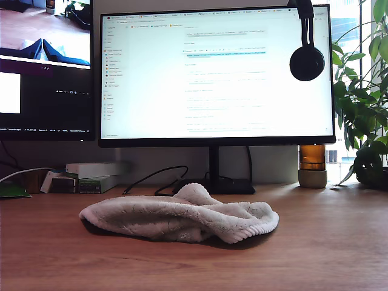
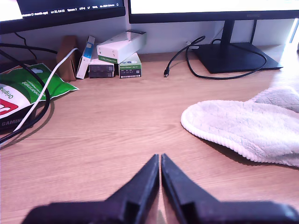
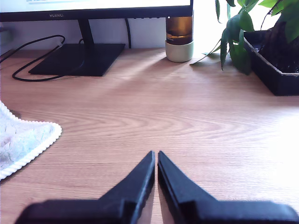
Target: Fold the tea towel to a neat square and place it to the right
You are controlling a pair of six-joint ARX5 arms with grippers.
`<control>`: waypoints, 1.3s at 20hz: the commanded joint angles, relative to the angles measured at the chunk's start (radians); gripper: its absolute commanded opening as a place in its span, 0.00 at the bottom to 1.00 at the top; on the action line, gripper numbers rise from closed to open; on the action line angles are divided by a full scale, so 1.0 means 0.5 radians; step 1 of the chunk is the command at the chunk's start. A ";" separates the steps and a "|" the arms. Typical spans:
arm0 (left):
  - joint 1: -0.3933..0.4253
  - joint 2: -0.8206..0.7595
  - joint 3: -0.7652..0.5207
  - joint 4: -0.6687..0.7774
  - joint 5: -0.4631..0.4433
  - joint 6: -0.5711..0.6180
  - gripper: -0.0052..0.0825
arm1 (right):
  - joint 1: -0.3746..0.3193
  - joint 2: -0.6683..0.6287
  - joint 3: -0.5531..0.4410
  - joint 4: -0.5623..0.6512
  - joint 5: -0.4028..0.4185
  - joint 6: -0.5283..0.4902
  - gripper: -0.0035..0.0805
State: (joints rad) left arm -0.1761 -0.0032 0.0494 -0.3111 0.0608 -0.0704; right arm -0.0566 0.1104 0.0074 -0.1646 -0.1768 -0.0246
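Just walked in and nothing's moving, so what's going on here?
Nothing is being handled right now. The tea towel lies crumpled and unfolded on the wooden desk, in front of the big monitor. My first pincer and second pincer are both shut and empty, hovering over bare desk on either side of the towel.

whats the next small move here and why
Probably open my first gripper and ease it toward the near rounded edge of the tea towel. The towel lies rumpled and unfolded on the desk, and both grippers are shut on nothing, apart from it.
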 commanded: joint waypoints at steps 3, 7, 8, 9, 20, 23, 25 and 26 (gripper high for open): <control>-0.003 -0.019 -0.016 0.252 0.003 -0.002 0.03 | 0.012 0.005 0.000 0.094 -0.001 -0.050 0.03; -0.003 -0.019 -0.016 0.256 0.004 -0.003 0.03 | 0.012 0.005 0.000 0.095 -0.002 -0.050 0.03; -0.004 -0.019 -0.016 0.275 0.021 -0.018 0.03 | 0.012 0.005 0.000 0.101 -0.022 -0.037 0.03; -0.004 -0.019 -0.016 0.311 0.066 -0.019 0.03 | 0.012 0.005 0.000 0.108 -0.076 0.035 0.03; -0.007 0.019 -0.016 0.362 0.672 -0.356 0.03 | 0.143 0.021 0.003 0.004 -0.546 0.846 0.03; -0.008 0.175 -0.016 0.365 0.827 -0.407 0.03 | 0.204 0.077 0.028 -0.050 -0.633 0.925 0.03; -0.008 0.320 -0.016 0.404 0.936 -0.440 0.03 | 0.243 0.143 0.046 -0.090 -0.691 0.966 0.03; -0.008 0.393 -0.016 0.437 0.997 -0.458 0.03 | 0.260 0.182 0.050 -0.090 -0.728 1.010 0.03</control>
State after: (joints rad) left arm -0.1768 0.1707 0.0509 -0.1139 0.5438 -0.2909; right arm 0.0650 0.1833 0.0246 -0.2077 -0.5285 0.4683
